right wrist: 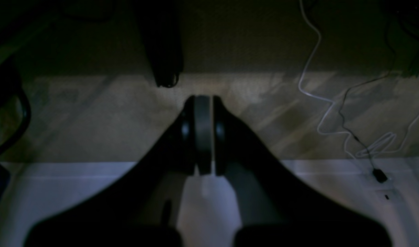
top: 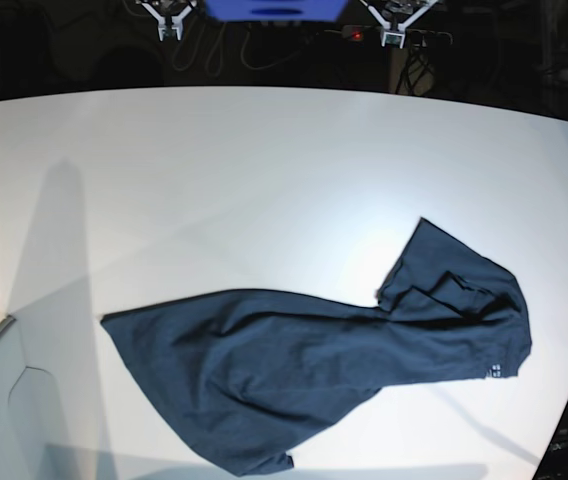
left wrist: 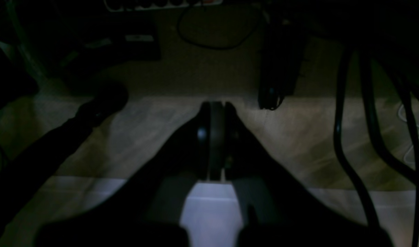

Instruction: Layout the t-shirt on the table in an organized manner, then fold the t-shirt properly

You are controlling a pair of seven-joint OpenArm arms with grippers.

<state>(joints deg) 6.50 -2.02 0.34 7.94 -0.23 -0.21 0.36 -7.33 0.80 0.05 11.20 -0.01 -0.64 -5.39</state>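
In the base view the white worktop (top: pixel 264 170) fills almost the whole picture, its far edge curving against a dark background. The t-shirt (top: pixel 314 365), dark navy, lies spread but uneven on the near half of the worktop. Its wide end sits left of centre, reaching from a corner at the left down to the near edge of the picture. From there the cloth narrows and runs rightward into a bunched, folded-over part near the right edge, where a small white mark (top: pixel 497 372) shows on the fabric. Wrinkles cross the middle of the shirt. No arm reaches over the worktop in this view; only 2 pale mounts (top: pixel 169 15) show at the top edge.

The wrist views are dim. The right gripper (right wrist: pixel 203 133) hangs over a pale floor with its jaws pressed together, nothing between them; a white cable (right wrist: pixel 319 99) trails at the right. The left gripper (left wrist: pixel 214 137) is likewise closed and empty, with dark cables (left wrist: pixel 343 137) hanging at its right.
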